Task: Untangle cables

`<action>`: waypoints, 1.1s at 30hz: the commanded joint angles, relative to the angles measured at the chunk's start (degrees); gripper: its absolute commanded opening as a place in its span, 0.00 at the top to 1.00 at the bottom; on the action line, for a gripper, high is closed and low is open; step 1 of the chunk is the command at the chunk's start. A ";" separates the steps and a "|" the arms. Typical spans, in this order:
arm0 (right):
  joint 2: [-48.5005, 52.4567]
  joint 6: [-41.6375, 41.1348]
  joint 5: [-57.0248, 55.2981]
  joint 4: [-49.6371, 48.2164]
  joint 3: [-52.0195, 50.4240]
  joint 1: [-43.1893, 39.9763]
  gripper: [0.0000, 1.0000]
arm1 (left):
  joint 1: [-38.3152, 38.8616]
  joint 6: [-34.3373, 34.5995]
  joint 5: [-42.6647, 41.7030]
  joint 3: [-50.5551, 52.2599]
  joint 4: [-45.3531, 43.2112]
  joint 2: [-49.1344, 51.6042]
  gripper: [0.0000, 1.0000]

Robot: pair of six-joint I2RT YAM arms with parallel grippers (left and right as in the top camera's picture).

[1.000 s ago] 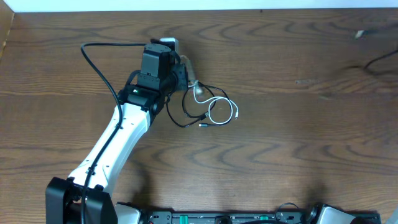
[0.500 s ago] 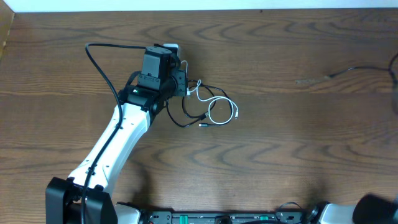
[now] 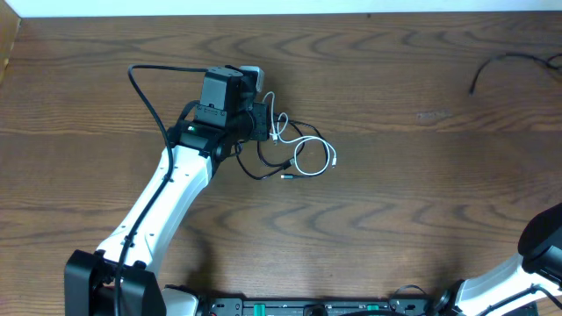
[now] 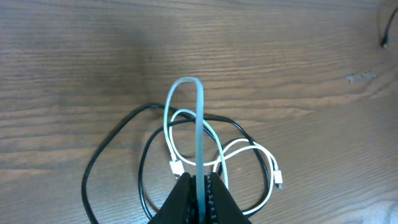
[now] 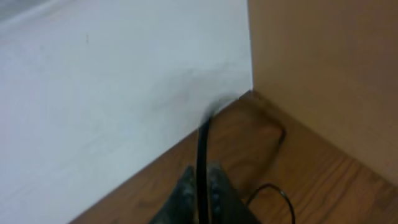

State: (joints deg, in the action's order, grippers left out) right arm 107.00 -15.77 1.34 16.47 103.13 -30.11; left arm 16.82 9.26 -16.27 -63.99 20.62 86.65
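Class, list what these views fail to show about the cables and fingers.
Overhead: right fingers lie outside the frame; only the right arm shows.
Left wrist: left fingers cover the white cable where gripped; black cable runs off the bottom edge.
Right wrist: blurred; black cord between the fingers leaves frame.

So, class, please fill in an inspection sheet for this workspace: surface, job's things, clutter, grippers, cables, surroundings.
Surface: dark wooden table.
Job's things: white cable and black cable, looped through each other.
Clutter: nothing seen.
Grippers: left gripper shut on the white cable, holding a loop; right gripper shut on a black cord, view blurred.
Cables: thick arm wire on the left arm; thin black wire near the far right corner.
Surroundings: white wall, wooden side panel.
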 commanded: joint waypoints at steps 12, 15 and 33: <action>7.50 0.48 23.21 19.12 0.70 0.33 0.01 | 0.72 2.21 -1.73 -0.48 0.55 -1.33 0.92; 6.45 5.25 38.42 24.00 0.70 2.03 0.01 | 1.22 4.04 -2.69 -1.49 -4.20 -3.19 0.93; 6.40 32.17 64.70 39.32 0.70 18.34 0.01 | 1.18 37.48 -9.42 -6.27 -50.16 -20.92 0.93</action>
State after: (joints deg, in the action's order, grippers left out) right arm 115.09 12.14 64.60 54.74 103.02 -14.22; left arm 18.02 40.05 -26.30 -69.17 -26.39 67.16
